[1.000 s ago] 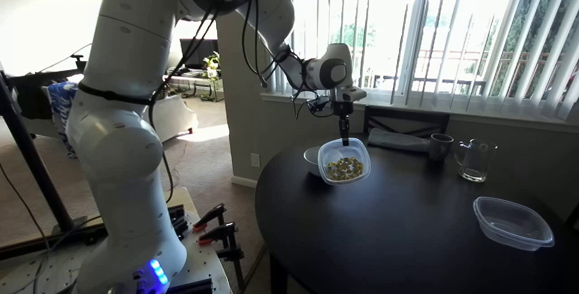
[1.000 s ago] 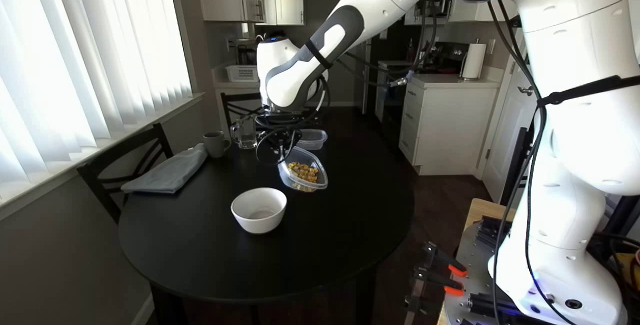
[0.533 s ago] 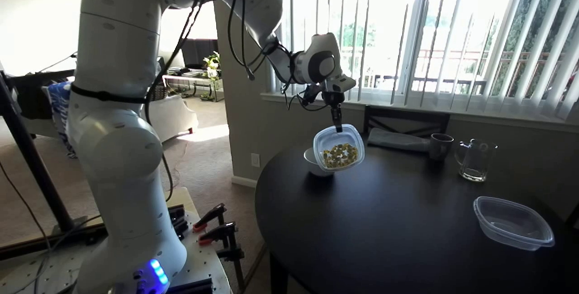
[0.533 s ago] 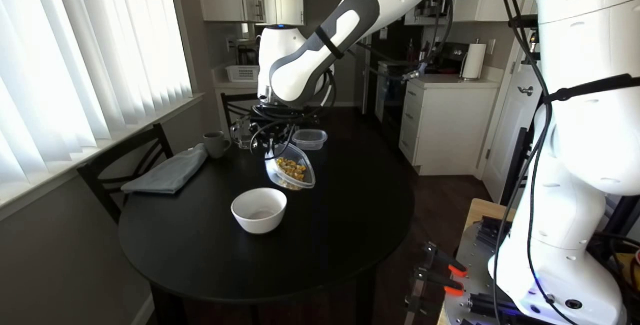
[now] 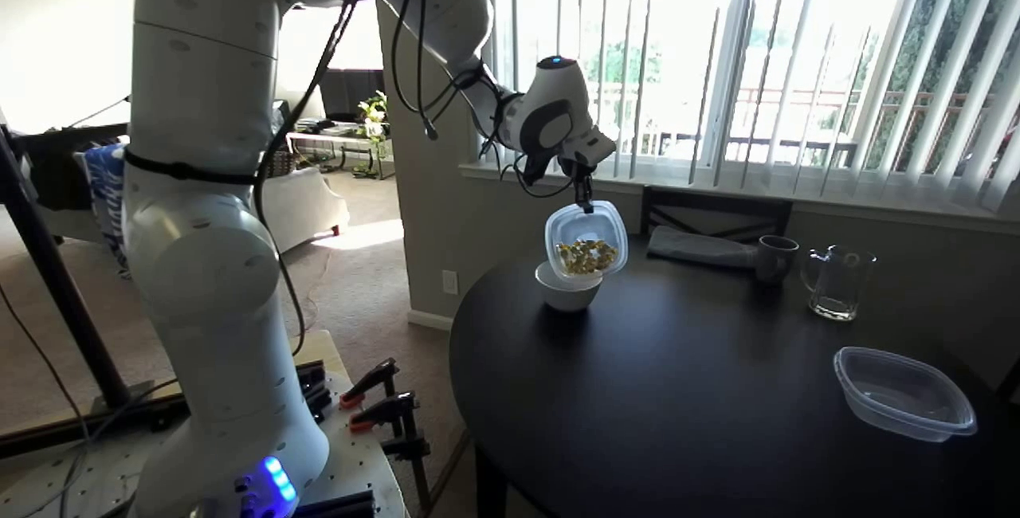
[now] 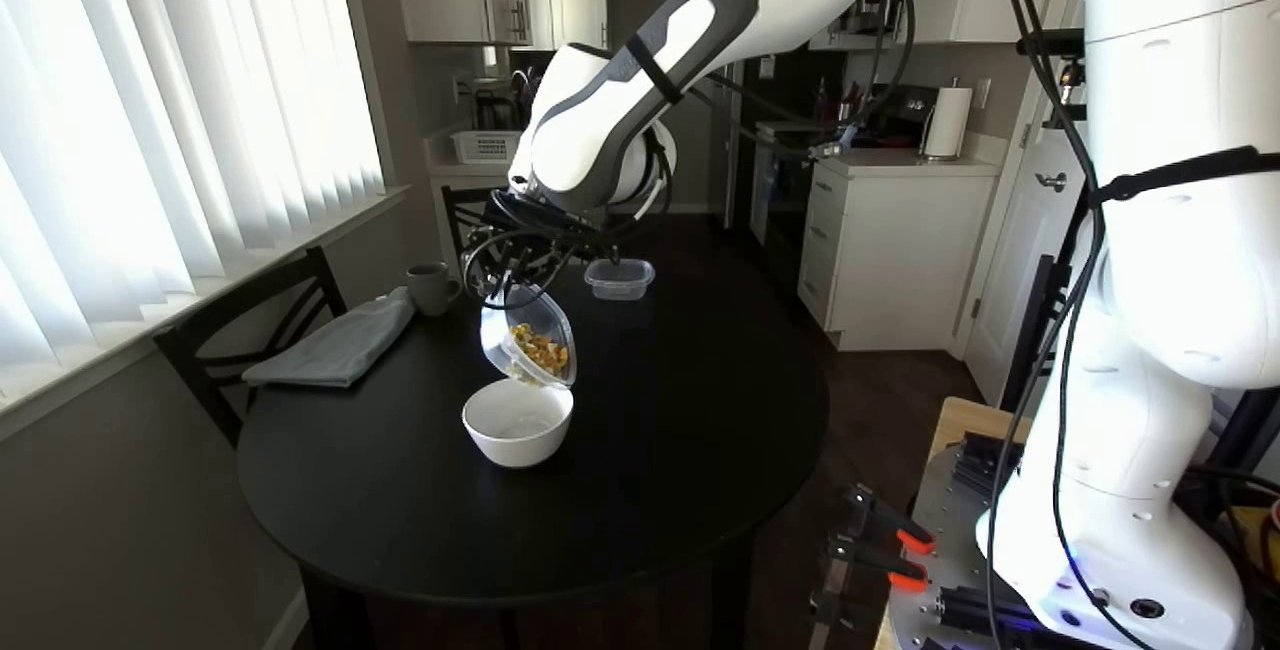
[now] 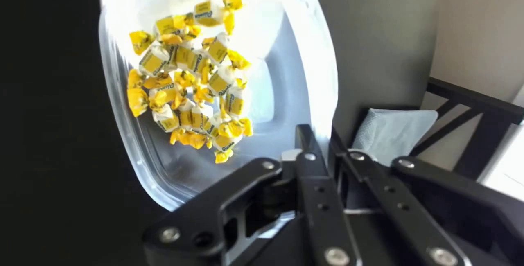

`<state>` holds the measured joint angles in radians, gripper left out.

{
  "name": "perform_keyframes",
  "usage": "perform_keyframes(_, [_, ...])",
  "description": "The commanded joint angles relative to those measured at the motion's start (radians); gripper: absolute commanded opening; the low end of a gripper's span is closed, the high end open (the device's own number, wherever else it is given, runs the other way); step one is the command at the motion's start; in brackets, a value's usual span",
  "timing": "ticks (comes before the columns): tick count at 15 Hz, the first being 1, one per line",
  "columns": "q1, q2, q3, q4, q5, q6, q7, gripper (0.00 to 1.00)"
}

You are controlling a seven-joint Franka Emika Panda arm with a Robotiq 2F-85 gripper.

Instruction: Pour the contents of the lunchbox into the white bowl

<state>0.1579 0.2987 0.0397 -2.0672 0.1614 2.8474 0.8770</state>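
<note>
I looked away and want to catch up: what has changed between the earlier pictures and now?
The clear plastic rounded-rectangular lunchbox has moved toward the round white bowl and tips more steeply, carried by the black gripper, which still clamps its rim. Nothing was let go; the yellow-and-white wrapped candies remain inside. The bowl, the other clear plastic container and the grey mug stayed put.

In your wrist view: lunchbox (image 7: 282, 82), cut off at top; in an exterior view: white bowl (image 5: 566, 296), partly hidden (behind lunchbox)
</note>
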Motion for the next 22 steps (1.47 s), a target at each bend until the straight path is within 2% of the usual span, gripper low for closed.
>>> perform_keyframes(1, [-0.056,-0.026,0.098,-0.056,0.168,0.142,-0.143,0.02])
perform_keyframes(7, [-0.250,0.005,0.375,-0.033,0.447,0.208,-0.389,0.02])
perform_keyframes(13, [-0.488,0.064,0.670,0.008,0.705,0.312,-0.702,0.02])
perform_keyframes(16, [-0.593,0.134,0.780,0.042,0.728,0.381,-0.810,0.02])
perform_keyframes(22, [-0.756,0.273,0.938,0.057,0.681,0.453,-0.903,0.02])
